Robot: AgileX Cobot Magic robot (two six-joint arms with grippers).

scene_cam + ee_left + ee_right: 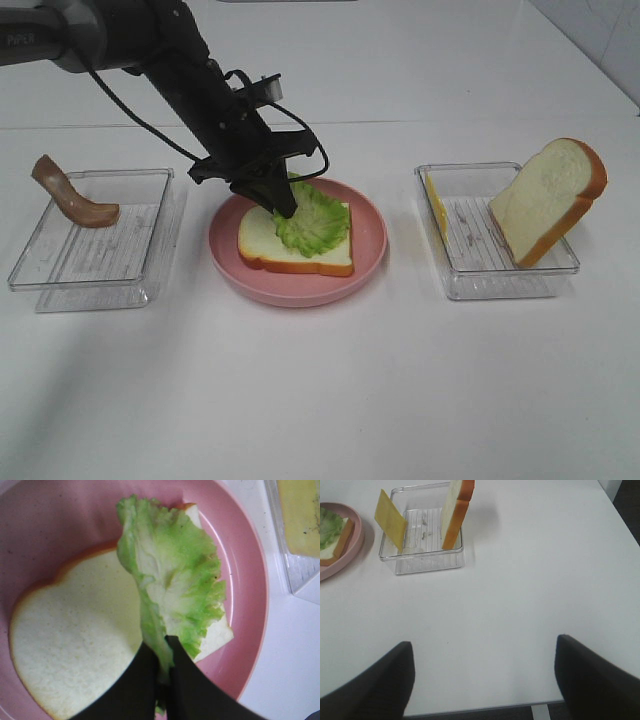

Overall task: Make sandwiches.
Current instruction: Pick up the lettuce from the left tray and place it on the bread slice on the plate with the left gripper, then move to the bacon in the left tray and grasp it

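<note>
A white bread slice (268, 240) with orange-brown crust lies on the round pink plate (372, 245). My left gripper (286, 208) is shut on a ruffled green lettuce leaf (315, 222) that rests on the bread; the left wrist view shows its fingers (145, 680) pinching the lettuce (175, 580) over the bread (75, 635). A second bread slice (548, 200) leans in the right clear tray beside a yellow cheese square (436, 208). A brown meat strip (72, 195) leans in the left tray. My right gripper (482, 680) is open and empty above the bare table near the front.
Two clear plastic trays stand either side of the plate, the left tray (150, 270) and the right tray (470, 285). The right wrist view shows the right tray (427, 560), the cheese (390, 520), the bread (457, 510) and the table's front edge (485, 709).
</note>
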